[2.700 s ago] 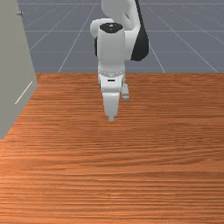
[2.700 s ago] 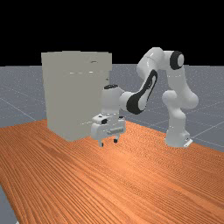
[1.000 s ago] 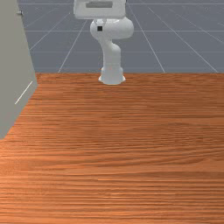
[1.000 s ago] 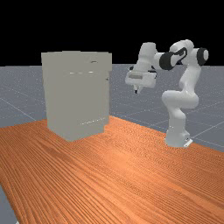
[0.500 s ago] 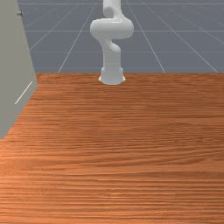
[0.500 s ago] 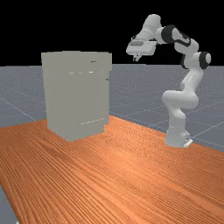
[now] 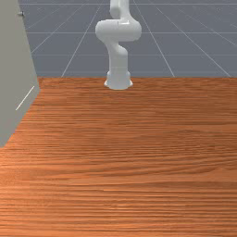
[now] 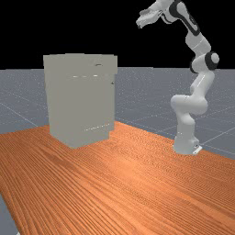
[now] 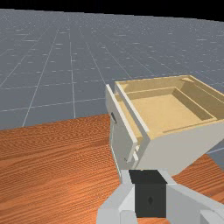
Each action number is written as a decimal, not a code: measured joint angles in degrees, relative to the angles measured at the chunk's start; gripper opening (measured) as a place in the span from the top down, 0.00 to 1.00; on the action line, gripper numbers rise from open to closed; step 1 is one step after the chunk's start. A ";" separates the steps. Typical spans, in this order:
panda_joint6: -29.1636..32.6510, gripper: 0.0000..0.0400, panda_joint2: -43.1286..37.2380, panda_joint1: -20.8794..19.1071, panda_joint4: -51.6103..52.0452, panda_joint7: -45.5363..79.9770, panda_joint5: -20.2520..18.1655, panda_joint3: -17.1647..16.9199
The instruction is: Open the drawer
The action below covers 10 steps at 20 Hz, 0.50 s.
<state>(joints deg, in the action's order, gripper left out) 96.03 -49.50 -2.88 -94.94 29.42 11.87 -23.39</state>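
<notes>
Meeting at their dark tips, the fingers are seen closed in the wrist view. In the far view the gripper is held high, in the upper middle of the frame, well apart from the grey-beige cabinet at centre left. In the front view, the near part of the frame is taken up by the orange-brown wood table, and the cabinet is cut off by the left edge, with a small knob seen at the upper left. Past the fingers in the wrist view, the cabinet is looked down into, and a tan interior is shown. The drawer front is placed on its front side, at the upper part, and a narrow gap is left between it and the cabinet's body; how deep the opening is cannot be told. A dark handle is borne on that panel. Farther back, the white arm is seen rising at the upper middle of the front view, backed by the grey gridded floor.
</notes>
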 joint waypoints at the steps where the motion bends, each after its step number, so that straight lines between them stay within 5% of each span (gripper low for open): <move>1: 0.06 1.00 1.23 0.23 0.56 -0.56 0.29 -2.03; 2: 0.25 1.00 2.53 0.53 0.92 -0.99 0.54 -3.61; 3: 0.64 0.61 4.04 0.81 1.16 -1.15 0.80 -4.77; 5: 2.71 0.22 7.37 1.64 1.09 -1.11 1.12 -6.85; 7: 4.93 0.08 10.63 2.37 0.68 -0.78 1.31 -8.83; 10: 6.29 0.02 13.99 3.40 -1.10 -0.24 0.94 -10.21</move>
<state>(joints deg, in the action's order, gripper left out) 102.33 -35.51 0.51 -96.04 29.18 12.81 -33.60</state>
